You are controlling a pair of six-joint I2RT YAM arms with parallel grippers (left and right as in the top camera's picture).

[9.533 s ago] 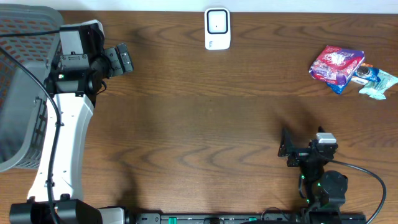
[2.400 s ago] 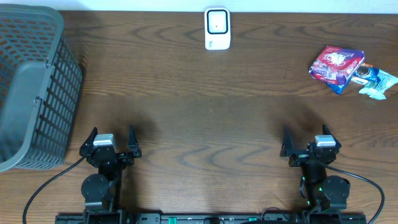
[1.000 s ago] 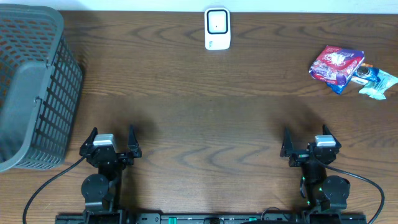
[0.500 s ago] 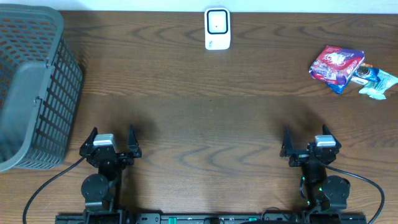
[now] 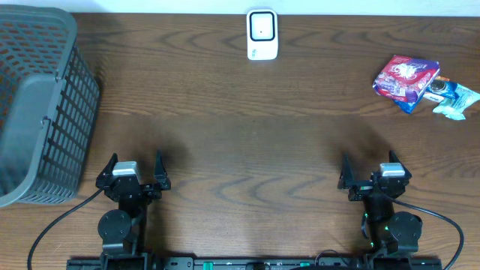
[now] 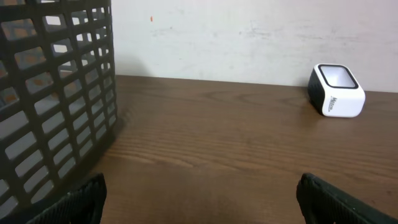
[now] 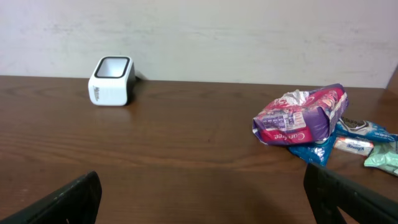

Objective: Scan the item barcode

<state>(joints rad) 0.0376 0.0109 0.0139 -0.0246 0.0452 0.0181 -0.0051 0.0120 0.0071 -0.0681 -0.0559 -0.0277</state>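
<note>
Left gripper (image 5: 135, 163) and right gripper (image 5: 366, 165) rest at the near edge of the table (image 5: 247, 135), jaws spread wide, holding nothing. Far right lies the purple snack packet (image 5: 406, 78) — the white scanner (image 5: 262, 34) stands at the far edge, the grey basket (image 5: 71, 97) far left.

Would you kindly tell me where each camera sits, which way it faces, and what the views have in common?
Overhead: above the table, looking straight down on basket, scanner and snack packets; left end effector and right end effector show at the near edge, open.
Left wrist: low on the left arm, facing the back wall; basket left, scanner right; own fingers in the bottom corners.
Right wrist: likewise on the right arm; scanner left, packets right; own fingers in the corners.
Shared: all three show the scanner.
</note>
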